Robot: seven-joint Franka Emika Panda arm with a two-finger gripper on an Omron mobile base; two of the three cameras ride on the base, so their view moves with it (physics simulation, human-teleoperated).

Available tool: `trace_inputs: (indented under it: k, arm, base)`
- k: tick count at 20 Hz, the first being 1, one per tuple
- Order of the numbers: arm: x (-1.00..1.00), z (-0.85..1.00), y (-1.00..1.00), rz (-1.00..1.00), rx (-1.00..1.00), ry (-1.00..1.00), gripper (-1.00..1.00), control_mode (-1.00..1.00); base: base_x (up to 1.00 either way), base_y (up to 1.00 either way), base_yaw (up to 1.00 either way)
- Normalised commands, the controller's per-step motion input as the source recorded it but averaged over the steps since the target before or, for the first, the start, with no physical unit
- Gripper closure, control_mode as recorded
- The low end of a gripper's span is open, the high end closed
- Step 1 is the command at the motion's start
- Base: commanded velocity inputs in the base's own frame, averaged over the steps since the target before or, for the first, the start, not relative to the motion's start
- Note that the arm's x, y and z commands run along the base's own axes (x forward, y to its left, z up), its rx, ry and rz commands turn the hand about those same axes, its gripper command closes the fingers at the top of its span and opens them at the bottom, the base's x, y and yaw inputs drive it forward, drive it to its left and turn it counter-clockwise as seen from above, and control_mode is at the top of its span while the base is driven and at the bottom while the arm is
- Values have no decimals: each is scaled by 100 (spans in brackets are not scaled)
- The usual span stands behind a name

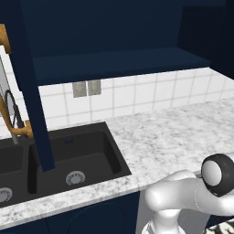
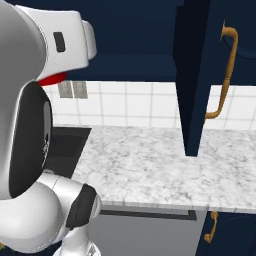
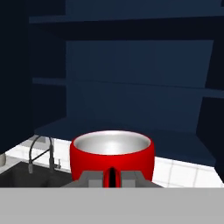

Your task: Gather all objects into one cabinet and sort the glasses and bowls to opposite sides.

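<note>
The bright red cup (image 3: 112, 153), silvery inside, fills the low middle of the hand view, and my gripper (image 3: 112, 178) is shut on its handle. Beyond it the dark navy cabinet (image 3: 135, 87) stands open, its shelves bare where I can see them. In the right base view a sliver of the red cup (image 2: 52, 79) peeks out under my white arm, in front of the cabinet's underside. The cabinet's base (image 1: 114, 64) hangs over the counter. The other cups and the bowl are out of view.
One open cabinet door (image 1: 32, 91) hangs down over the black sink (image 1: 68, 155), another door (image 2: 195, 75) with a brass handle (image 2: 227, 75) juts out on the right. A faucet (image 1: 13, 119) stands behind the sink. The marble counter (image 1: 173, 132) spreads to the right.
</note>
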Motion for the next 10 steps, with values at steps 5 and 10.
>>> trace_inputs:
  k: [5, 10]
  arm:
    - [0, -7, -1, 0, -1, 0, 100, -100]
    - [0, -5, -2, 0, 0, 0, 100, -100]
  base:
    - [0, 0, 0]
    - [0, 0, 0]
